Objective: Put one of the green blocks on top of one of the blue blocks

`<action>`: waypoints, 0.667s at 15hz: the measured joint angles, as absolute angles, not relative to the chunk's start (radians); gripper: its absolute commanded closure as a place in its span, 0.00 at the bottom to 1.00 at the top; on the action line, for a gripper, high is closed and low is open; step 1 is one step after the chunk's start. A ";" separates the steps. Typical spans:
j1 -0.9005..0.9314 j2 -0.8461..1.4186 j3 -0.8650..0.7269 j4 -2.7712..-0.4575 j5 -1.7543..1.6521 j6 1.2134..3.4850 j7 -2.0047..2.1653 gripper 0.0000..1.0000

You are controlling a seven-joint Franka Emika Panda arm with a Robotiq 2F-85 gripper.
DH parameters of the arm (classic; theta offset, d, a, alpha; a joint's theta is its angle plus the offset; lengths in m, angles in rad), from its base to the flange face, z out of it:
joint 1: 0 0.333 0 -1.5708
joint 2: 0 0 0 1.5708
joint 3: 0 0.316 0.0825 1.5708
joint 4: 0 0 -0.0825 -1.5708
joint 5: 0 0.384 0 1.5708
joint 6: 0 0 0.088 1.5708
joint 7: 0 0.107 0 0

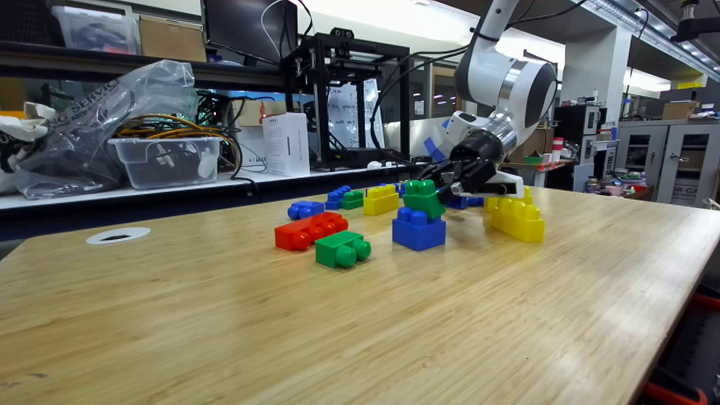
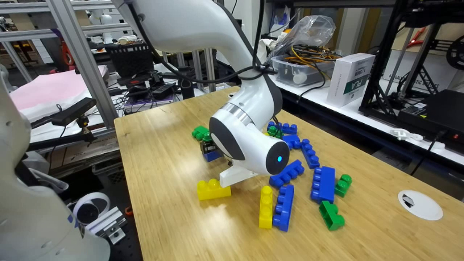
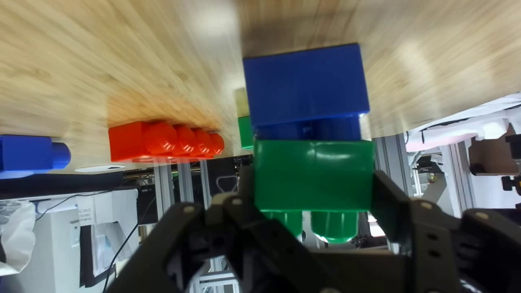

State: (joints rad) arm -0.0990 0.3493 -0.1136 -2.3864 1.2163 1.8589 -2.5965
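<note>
Loose on the table [image 1: 337,332]: one red block [image 1: 292,235], three yellow blocks [image 1: 514,222], four green blocks [image 2: 342,186]. Arm [image 2: 257,98] bent low; fingers [image 3: 388,203] gripping a tilted green block [image 1: 423,201] directly above a chunky blue block [image 1: 419,233], contact indeterminable.

On the wooden table [image 1: 281,332] a red block [image 1: 308,226] lies on its side; well apart from it a yellow block [image 1: 520,226] stands studs up. A white disc [image 1: 132,232] lies flat near the table's edge. Beyond, a white counter [image 1: 219,183] carries a clear plastic bag [image 1: 107,126], a tub [image 1: 169,169] with orange and black cables [image 1: 169,126] heaped over it, and a white box [image 1: 286,147] standing upright beside a black metal frame [image 1: 322,115]. Higher up are a dark screen [image 1: 247,28] and a cardboard box [image 1: 171,39]. A grey cabinet [image 1: 667,152] stands farther back in the room. In an exterior view a pink sheet [image 2: 58,87] and a black crate [image 2: 130,59] show near a metal post [image 2: 73,40]
</note>
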 measured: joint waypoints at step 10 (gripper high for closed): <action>-0.206 0.406 -0.029 -2.320 1.211 1.845 -2.596 0.56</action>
State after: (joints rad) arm -0.2063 0.4058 -0.0294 -2.3197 1.2105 1.8453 -2.5965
